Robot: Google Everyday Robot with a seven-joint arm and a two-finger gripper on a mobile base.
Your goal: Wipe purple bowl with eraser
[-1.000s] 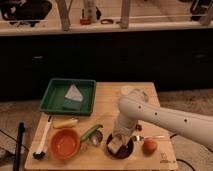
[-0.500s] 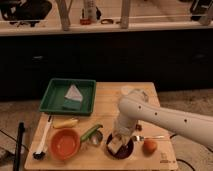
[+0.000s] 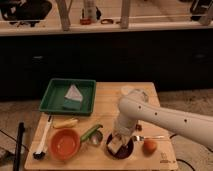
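The purple bowl [image 3: 125,151] sits near the front edge of the wooden table, dark and glossy, partly covered by the arm. My gripper [image 3: 117,141] points down above it from the white arm [image 3: 160,117] that comes in from the right. A pale beige block, the eraser [image 3: 116,145], sits at the gripper's tip above the bowl.
An orange bowl [image 3: 65,144] stands to the left, with a small metal cup [image 3: 96,137] and a green piece [image 3: 90,131] between the bowls. An orange fruit [image 3: 149,146] and a fork [image 3: 145,137] lie right. A green tray [image 3: 68,95] holds a pale cloth [image 3: 73,93]. A yellow piece [image 3: 65,122] and a brush [image 3: 41,146] lie left.
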